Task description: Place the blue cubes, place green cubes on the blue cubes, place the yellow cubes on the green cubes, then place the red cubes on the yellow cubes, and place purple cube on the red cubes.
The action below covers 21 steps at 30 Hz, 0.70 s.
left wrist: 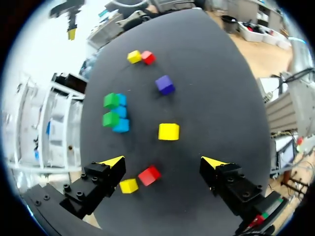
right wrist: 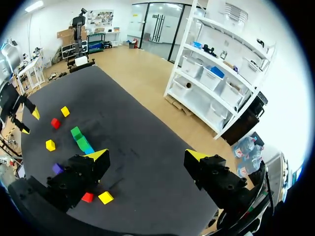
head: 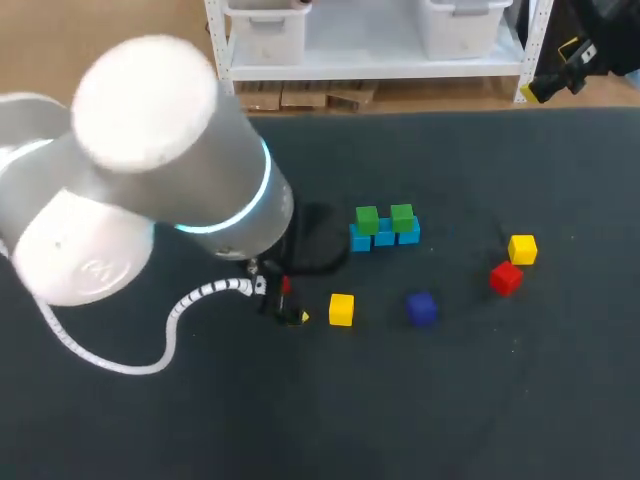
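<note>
Over the dark desk (left wrist: 216,93), the wide-open left gripper (left wrist: 163,162) should centre on the solid yellow cube (left wrist: 169,132) just ahead before descending.

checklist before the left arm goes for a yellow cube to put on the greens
1. Blue cubes in a row: ok.
2. Two green cubes on them, tops bare: ok.
3. Left pincer open, empty: ok.
4. Yellow cube ahead of it, standing alone: ok.
5. Nothing else near the pincer: not ok, red cube lies close under it.
6. Right pincer open, away from the stack: ok.
</note>
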Tool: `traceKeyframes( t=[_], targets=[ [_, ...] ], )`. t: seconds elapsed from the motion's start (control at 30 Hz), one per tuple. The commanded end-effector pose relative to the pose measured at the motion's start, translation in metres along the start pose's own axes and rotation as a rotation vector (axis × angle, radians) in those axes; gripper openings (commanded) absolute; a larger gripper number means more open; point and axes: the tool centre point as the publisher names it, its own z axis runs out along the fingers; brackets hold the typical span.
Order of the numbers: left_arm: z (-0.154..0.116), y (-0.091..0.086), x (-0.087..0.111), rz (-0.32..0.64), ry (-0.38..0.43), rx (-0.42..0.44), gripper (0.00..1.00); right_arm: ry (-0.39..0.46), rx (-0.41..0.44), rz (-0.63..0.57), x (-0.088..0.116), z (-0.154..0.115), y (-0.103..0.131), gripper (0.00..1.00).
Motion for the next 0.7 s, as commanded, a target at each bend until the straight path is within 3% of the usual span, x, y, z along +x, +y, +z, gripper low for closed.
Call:
traceKeyframes(
  t=[0.03, 0.7],
  targets=[
    [0.015, 0.011, -0.009, -0.01, 0.013, 0.19, 1.0, 0.001, 0.001, 0.0, 0.0, -0.001, 0.0, 1.0],
    [0.066, 0.012, -0.022, 0.042, 0.039, 0.26, 1.0, 0.001, 0.001, 0.0, 0.0, -0.001, 0.0, 1.0]
  ],
)
